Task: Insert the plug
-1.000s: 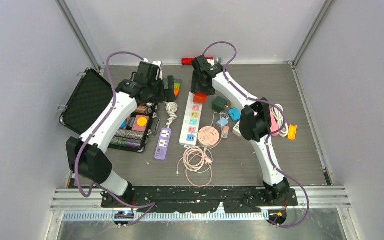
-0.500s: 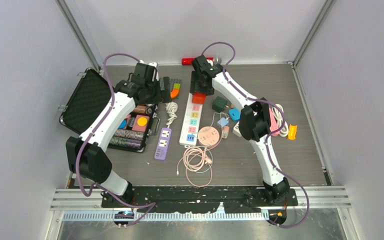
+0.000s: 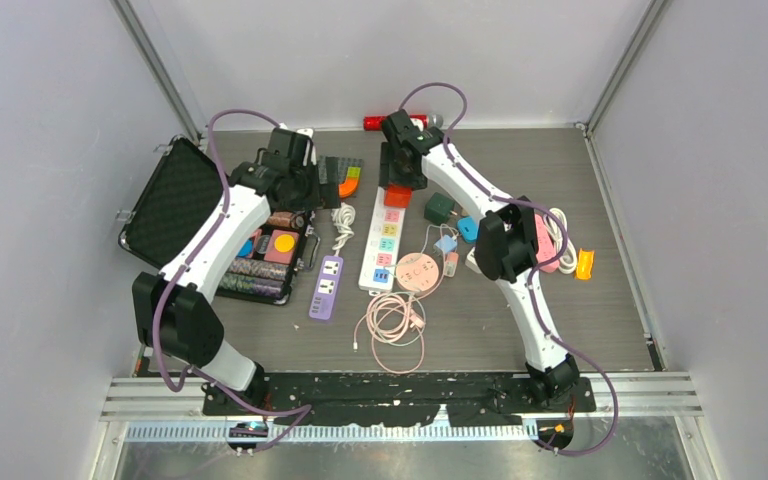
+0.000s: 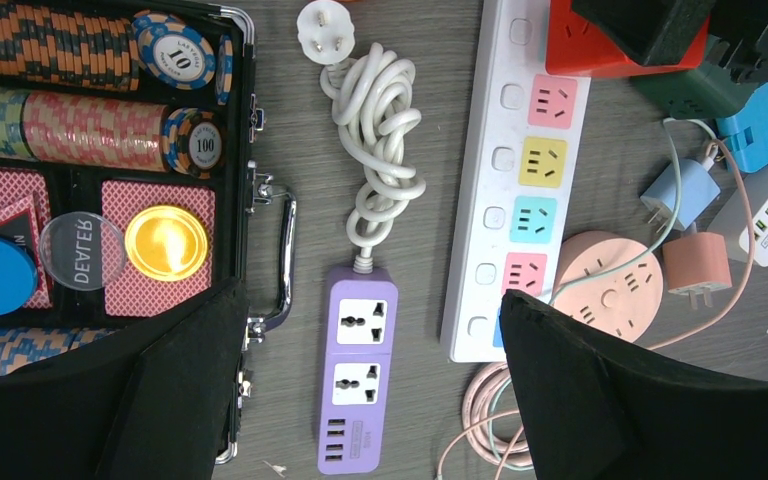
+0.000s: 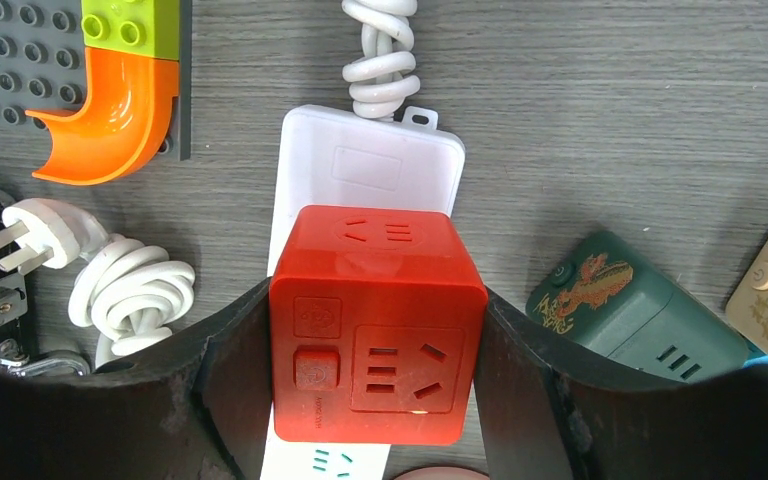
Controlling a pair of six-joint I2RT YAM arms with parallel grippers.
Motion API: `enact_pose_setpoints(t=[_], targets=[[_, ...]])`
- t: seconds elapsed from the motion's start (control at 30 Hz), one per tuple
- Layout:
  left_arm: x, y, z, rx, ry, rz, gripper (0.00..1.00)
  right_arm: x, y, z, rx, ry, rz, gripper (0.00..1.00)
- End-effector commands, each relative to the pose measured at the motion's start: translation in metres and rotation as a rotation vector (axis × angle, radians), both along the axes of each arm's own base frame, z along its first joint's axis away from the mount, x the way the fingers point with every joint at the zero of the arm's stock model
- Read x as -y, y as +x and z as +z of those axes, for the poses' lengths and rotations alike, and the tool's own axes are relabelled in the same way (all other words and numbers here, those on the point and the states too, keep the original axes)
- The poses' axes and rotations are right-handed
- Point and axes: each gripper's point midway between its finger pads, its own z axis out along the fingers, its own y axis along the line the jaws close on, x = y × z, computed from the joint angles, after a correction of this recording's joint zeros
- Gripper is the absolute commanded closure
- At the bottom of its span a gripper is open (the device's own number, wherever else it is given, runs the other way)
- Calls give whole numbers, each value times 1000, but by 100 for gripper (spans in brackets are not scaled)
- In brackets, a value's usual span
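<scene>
Top external view shows the worktop under both my arms. The largest task item on it is the white power strip. Its long axis runs away from my bases toward the far wall, leaning slightly right.

My left gripper hangs beyond the purple strip beside it, spread wide with nothing between the fingers. It is well apart from the far end of the white strip, so that arm has no part in the coming move, as I judge it.

The red cube plug sits over that far end, just beyond the row of coloured sockets. My right gripper is straight above it, clamped on it at a middling width with one finger pressed to each side face. In the right wrist view the strip's end cap shows past the cube's far edge and a sliver of strip shows under its near edge. The cube is turned a little against the strip and sits off-centre to the right. A green adapter lies just to one side, not touching.

What matters next is straight down. The prongs are hidden under the cube, and I cannot tell whether they are already seated or only resting on the socket face.
</scene>
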Motion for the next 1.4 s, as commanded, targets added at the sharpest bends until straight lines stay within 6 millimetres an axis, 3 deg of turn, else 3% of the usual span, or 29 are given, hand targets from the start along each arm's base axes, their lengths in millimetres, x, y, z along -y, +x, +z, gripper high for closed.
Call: enact_pose_setpoints(t=[0.0, 0.27, 0.5, 0.67, 1.07, 1.37], targets=[[-2, 5, 3, 23, -3, 8, 6, 12, 1, -3, 0, -62, -30, 95], [-3, 4, 0, 12, 2, 9, 7, 1, -7, 2, -23, -26, 64, 95], [-4, 2, -3, 6, 4, 9, 7, 11, -6, 7, -16, -59, 82, 95], [-4, 0, -6, 1, 5, 10, 7, 8, -6, 5, -24, -53, 112, 95], [-5, -1, -8, -6, 8, 15, 7, 7, -11, -32, -81, -87, 85, 95], [-5, -1, -9, -12, 13, 14, 7, 5, -23, -58, -127, -52, -91, 95]])
